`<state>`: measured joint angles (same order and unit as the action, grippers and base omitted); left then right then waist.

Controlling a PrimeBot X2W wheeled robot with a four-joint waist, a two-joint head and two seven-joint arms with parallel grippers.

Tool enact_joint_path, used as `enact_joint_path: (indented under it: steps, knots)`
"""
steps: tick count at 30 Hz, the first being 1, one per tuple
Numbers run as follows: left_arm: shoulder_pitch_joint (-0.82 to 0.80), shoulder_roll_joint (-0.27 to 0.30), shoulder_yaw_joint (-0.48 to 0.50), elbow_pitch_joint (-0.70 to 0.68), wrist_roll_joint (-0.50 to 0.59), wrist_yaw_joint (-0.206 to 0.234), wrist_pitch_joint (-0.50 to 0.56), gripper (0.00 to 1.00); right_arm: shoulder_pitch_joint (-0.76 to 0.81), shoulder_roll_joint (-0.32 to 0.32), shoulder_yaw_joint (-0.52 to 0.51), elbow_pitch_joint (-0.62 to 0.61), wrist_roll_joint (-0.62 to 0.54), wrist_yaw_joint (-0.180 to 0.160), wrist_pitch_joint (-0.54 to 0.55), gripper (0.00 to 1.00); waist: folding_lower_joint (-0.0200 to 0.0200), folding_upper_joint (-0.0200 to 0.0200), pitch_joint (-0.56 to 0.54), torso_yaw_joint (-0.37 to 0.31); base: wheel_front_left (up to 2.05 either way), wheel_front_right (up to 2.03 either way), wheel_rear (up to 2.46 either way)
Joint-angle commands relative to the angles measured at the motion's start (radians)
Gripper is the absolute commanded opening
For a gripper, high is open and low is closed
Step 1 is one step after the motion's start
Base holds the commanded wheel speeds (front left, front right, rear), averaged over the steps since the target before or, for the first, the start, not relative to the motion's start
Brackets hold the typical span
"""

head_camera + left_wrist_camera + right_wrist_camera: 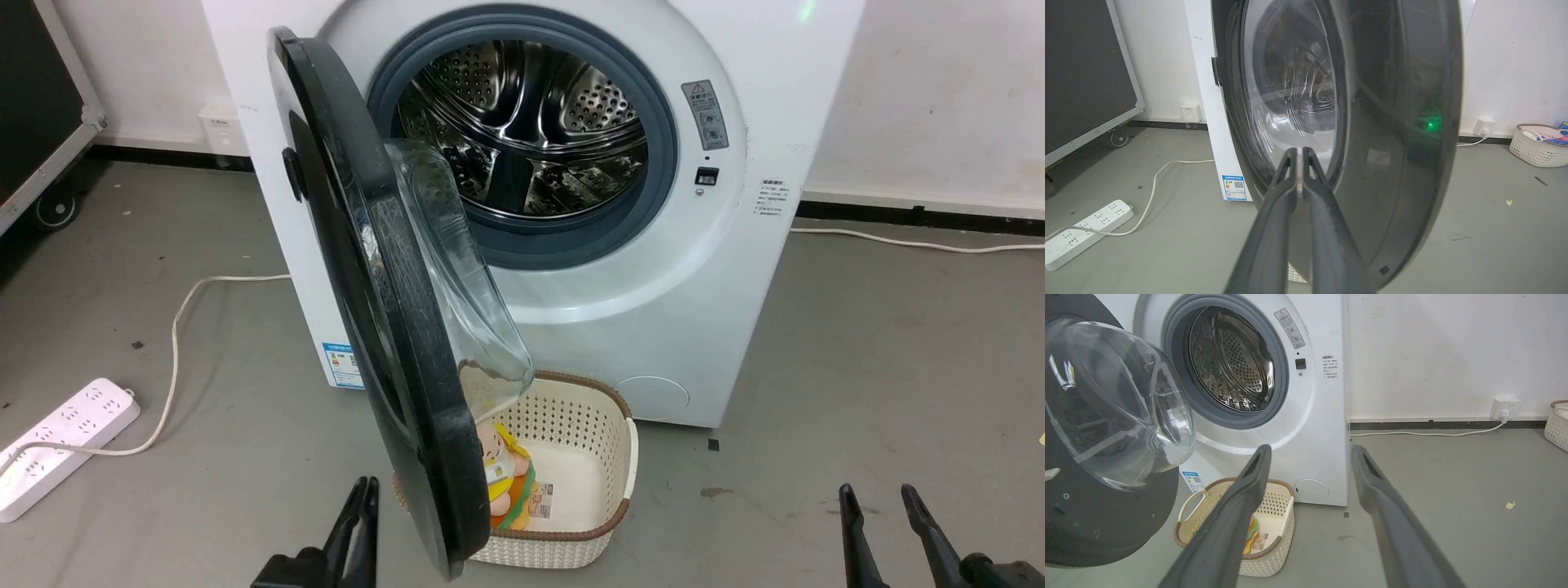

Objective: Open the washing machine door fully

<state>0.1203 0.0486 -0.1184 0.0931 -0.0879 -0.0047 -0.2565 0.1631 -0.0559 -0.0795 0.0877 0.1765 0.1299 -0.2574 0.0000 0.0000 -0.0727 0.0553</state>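
Grey floor (857,367), white wall, one washing machine (735,269) with its drum exposed.
One washing machine door (384,269), glossy black rim and clear bulging window, stands half-swung at the washing machine's left, hiding part of one cream basket (588,425) in front of the washing machine; toy (502,474) inside half-covered. Left claw (1299,151) together, empty; right claw (1311,448) apart.
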Motion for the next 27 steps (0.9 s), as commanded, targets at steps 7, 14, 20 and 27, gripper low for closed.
enact_joint_path:
  steps: [7,14,20,27]
  knots:
    - [-0.021,0.002,0.048,-0.113,-0.038,0.020,-0.005,0.00,-0.001,0.006,0.003,0.004,0.010,0.001,-0.004,1.00,0.0000,0.0000,-0.004,0.002,0.00,0.00,0.00]
    - [-0.123,0.002,0.106,-0.387,-0.053,0.060,-0.005,0.00,-0.008,0.006,0.016,0.007,0.007,0.001,-0.004,1.00,0.0000,0.0000,-0.004,0.001,0.00,0.00,0.00]
    - [-0.212,0.002,0.053,-0.549,-0.009,0.059,-0.005,0.00,-0.012,0.006,0.026,0.014,0.004,0.001,-0.004,1.00,0.0000,0.0000,-0.007,-0.002,0.00,0.00,0.00]
    - [-0.152,0.002,-0.141,-0.419,-0.076,-0.009,-0.005,0.00,-0.017,0.006,0.039,0.024,0.010,0.001,-0.004,1.00,0.0000,0.0000,-0.013,-0.016,0.00,0.00,0.00]
